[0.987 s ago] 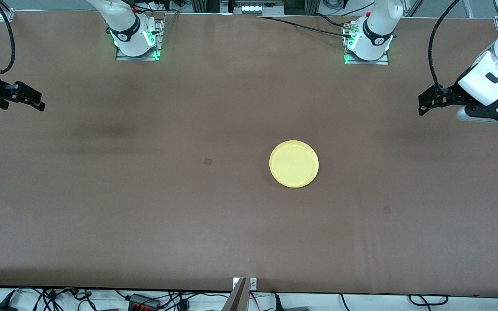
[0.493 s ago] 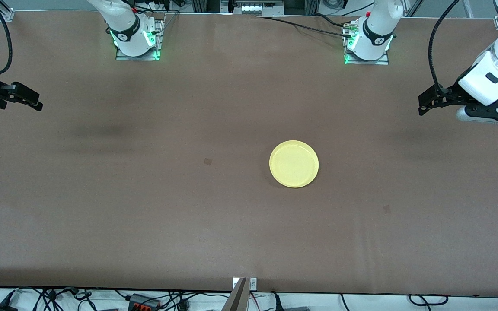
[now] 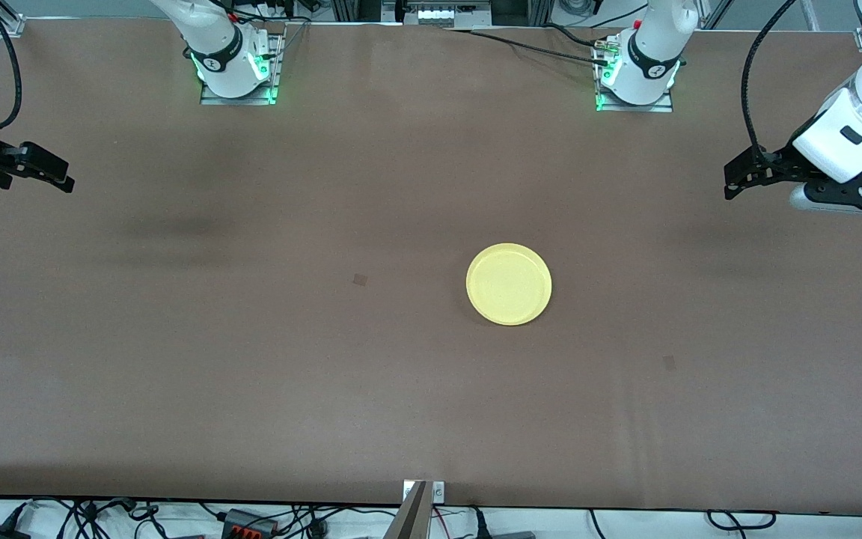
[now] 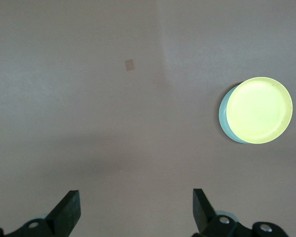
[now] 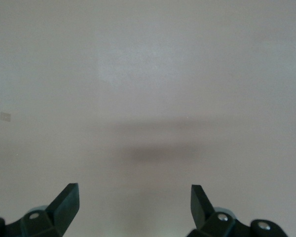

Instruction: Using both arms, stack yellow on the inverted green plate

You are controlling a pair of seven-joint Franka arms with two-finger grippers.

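Yellow plate (image 3: 509, 284) sits rim-up on the pale green plate (image 4: 224, 118) near mid-counter (image 3: 251, 374) — only a mint sliver of the green one shows under its edge in the left wrist view, so the stack looks complete. Left gripper (image 3: 735, 182) hangs over its end of the counter, fingers wide, empty. Right gripper (image 3: 57, 177) hangs over the other end, fingers wide, empty — both well apart from the plates, judged parked. Small tape marks (image 3: 360, 280) on the cloth; nothing obstructs.
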